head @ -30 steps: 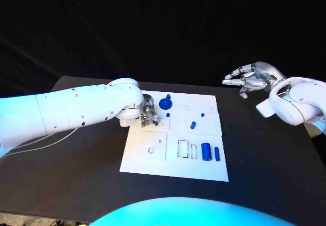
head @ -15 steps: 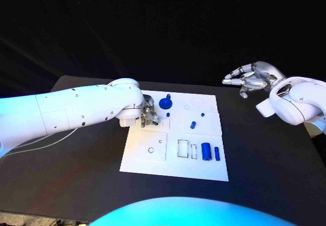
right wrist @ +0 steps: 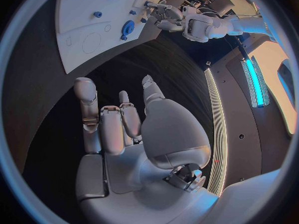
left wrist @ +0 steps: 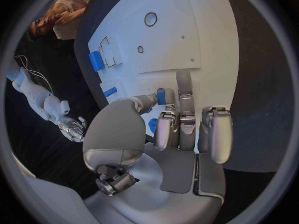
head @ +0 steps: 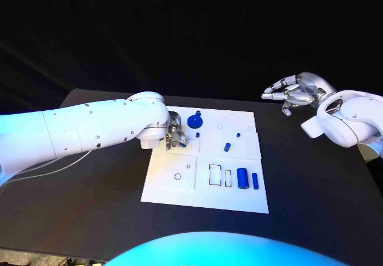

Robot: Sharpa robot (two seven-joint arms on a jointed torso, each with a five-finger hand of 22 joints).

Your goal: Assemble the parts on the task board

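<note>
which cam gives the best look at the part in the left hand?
Left wrist view: the small blue part sits pinched at the fingertips of the left hand, close up, over the task board. Head view shows that hand from above, the part mostly hidden. Right wrist view shows it far off, too small.

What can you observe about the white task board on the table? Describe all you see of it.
The task board is a flat white rectangular plate that lies on the black table, roughly at its middle. Faint outlines split it into panels, with round marks and rectangular recesses. Small blue parts stand or lie on it: a round one near the far edge, two cylinders side by side nearer the robot. The left hand is down at its far left part, holding a small blue piece.
</note>
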